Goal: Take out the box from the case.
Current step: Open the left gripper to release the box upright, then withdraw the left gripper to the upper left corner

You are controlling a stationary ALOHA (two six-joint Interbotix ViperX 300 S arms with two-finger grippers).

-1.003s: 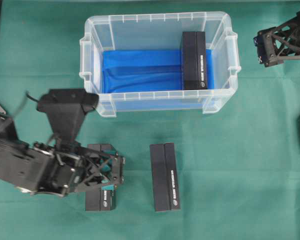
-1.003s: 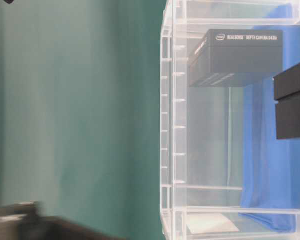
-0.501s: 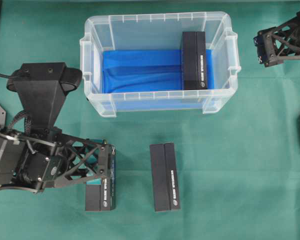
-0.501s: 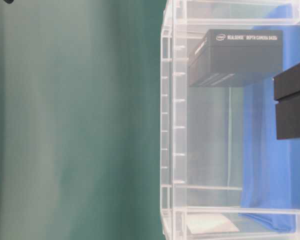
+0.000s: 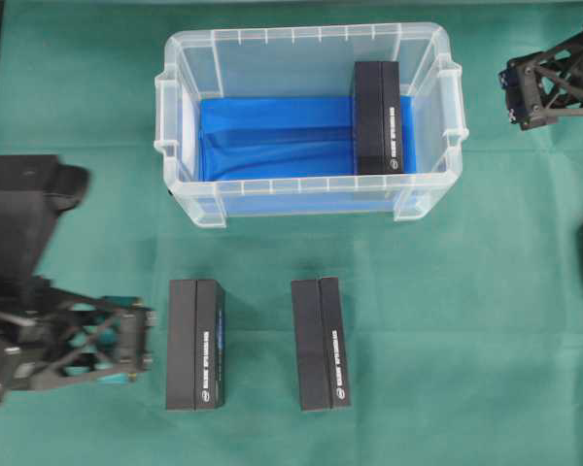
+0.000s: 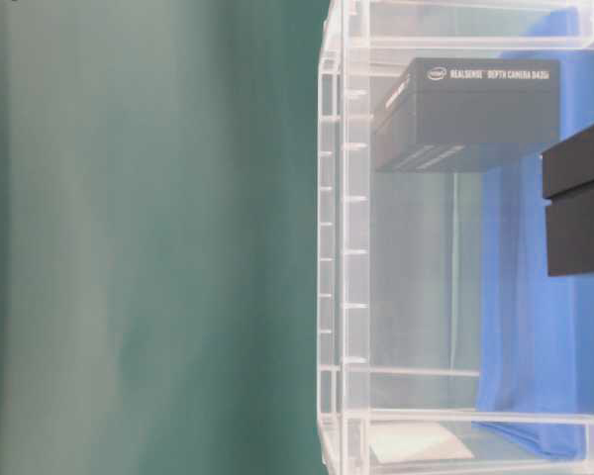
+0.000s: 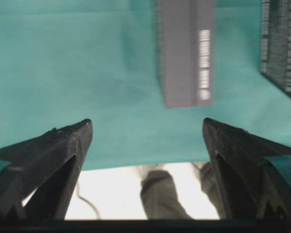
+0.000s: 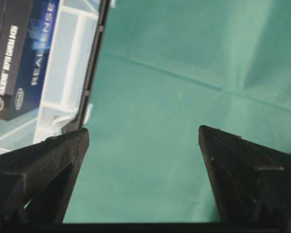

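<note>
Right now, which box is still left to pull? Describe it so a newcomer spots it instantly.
Find the clear plastic case with the blue lining at the top middle of the green cloth. The box stands against its right end wall, long, black, with white lettering. Its two look-alikes lie outside on the cloth below the case; this is the only one inside.

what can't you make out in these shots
- Right gripper: in the overhead view the arm is cut off by the right edge.
- Box in the case: in the right wrist view it is cut off at the top left corner; the lettering cannot be read in the overhead view.
- Left box on the cloth: in the left wrist view, blurred print, unreadable.
- Case: the table-level view cuts off its right part.
</note>
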